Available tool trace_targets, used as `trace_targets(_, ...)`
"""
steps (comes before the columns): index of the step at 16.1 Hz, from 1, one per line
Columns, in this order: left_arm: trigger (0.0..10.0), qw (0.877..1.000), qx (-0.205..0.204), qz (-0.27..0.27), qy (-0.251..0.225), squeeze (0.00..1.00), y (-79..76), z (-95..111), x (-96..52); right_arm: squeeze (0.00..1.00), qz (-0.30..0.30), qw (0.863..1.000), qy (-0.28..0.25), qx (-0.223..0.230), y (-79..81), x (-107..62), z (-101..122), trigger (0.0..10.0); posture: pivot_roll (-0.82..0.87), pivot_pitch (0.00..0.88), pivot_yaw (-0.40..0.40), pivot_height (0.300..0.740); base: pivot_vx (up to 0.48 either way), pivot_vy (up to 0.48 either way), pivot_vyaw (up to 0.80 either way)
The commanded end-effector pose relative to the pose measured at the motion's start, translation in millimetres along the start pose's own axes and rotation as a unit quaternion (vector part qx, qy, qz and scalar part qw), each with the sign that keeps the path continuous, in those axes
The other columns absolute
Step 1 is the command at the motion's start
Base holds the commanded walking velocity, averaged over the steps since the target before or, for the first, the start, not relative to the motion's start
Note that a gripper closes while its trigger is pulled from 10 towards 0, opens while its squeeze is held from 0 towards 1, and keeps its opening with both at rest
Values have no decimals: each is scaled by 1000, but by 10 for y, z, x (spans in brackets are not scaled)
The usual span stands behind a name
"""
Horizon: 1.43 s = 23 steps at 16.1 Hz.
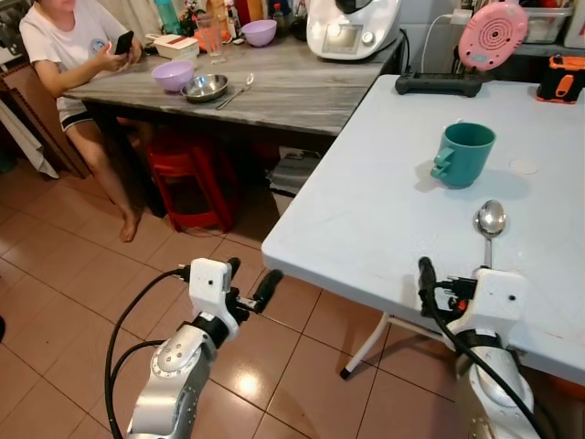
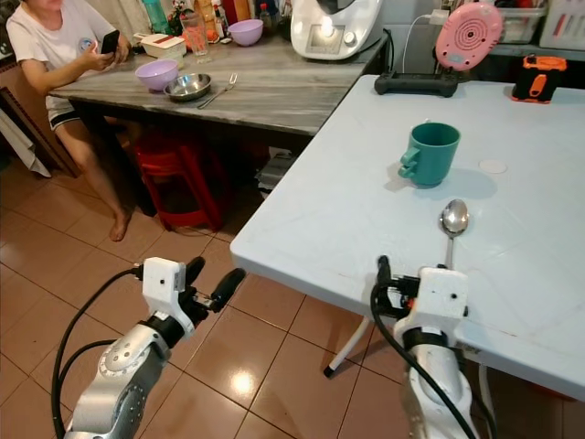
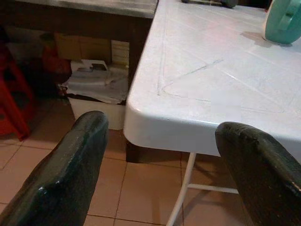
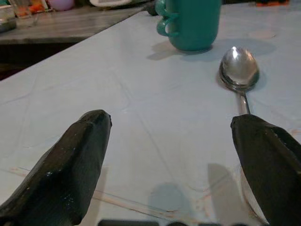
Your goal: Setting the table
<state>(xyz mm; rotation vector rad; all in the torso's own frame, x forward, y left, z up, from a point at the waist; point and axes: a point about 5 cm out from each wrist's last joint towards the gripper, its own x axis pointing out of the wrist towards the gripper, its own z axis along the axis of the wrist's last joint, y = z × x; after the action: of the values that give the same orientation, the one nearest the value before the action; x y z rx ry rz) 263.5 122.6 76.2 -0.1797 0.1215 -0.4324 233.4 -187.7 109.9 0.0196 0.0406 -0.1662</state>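
The right gripper (image 4: 169,155) hangs over the near edge of the white plastic worktop (image 1: 366,210), jaws released and holding nothing, with the handle of the shiny steel spoon (image 1: 491,222) running in beside one finger. The spoon's bowl lies just on the near side of the teal ribbed-handle mug (image 1: 462,154), which stands upright; the two are near but apart. The left gripper (image 3: 160,160) hovers off the worktop's near left corner above the terracotta floor tiles (image 1: 64,274), jaws likewise released and empty.

Judged from this, the step in hand looks like a move of the whole robot along the table, no grasp yet made. The next move would carry the right jaws on to the right past the spoon, which stays on the table.

The head views take in, beyond the mug, a grey wood-grain worktop (image 1: 292,87) carrying a lilac bowl (image 1: 173,75) and a steel bowl (image 1: 205,88), with a seated person (image 1: 78,55) holding a phone. The right wrist view alone gives the spoon handle's line against the finger; the left wrist view shows a white box (image 3: 96,89) under the table.
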Motion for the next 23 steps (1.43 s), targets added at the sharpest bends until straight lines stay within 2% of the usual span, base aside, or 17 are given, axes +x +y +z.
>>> trace_targets(1, 10000, 1000, 9, 8, -6, 0, 52, 47, -14, 0, 8, 1000, 0, 0, 43, 9, 2, 10000, -127, 16, 115, 740, 0, 0, -444)
trace_targets(5, 10000, 1000, 6, 2, -11, 0, 16, 62, 10, 0, 10, 1000, -7, -5, 47, 37, 34, 10000, -129, 18, 114, 740, 0, -234, -609)
trace_targets(11, 10000, 1000, 3, 0, -9, 0, 3, 46, 24, 0, 11, 1000, -12, -9, 42, 45, 52, 10000, -135, 16, 112, 740, 0, -364, 0)
trace_targets(14, 10000, 1000, -4, 2, -12, 0, 10, 44, 31, 0, 11, 1000, -14, -11, 42, 51, 64, 10000, -138, 15, 111, 740, 0, 0, 0)
trace_targets(19, 10000, 1000, -3, -12, -23, 0, 10, 81, 42, 0, 13, 1000, -18, -14, 50, 57, 81, 10000, -141, 10, 111, 740, 0, 0, -730)
trace_targets(23, 10000, 999, -6, -18, -42, 0, 4, 141, 60, 0, 28, 999, -35, -28, 86, 94, 143, 10000, -143, 10, 109, 740, 0, 0, -102)
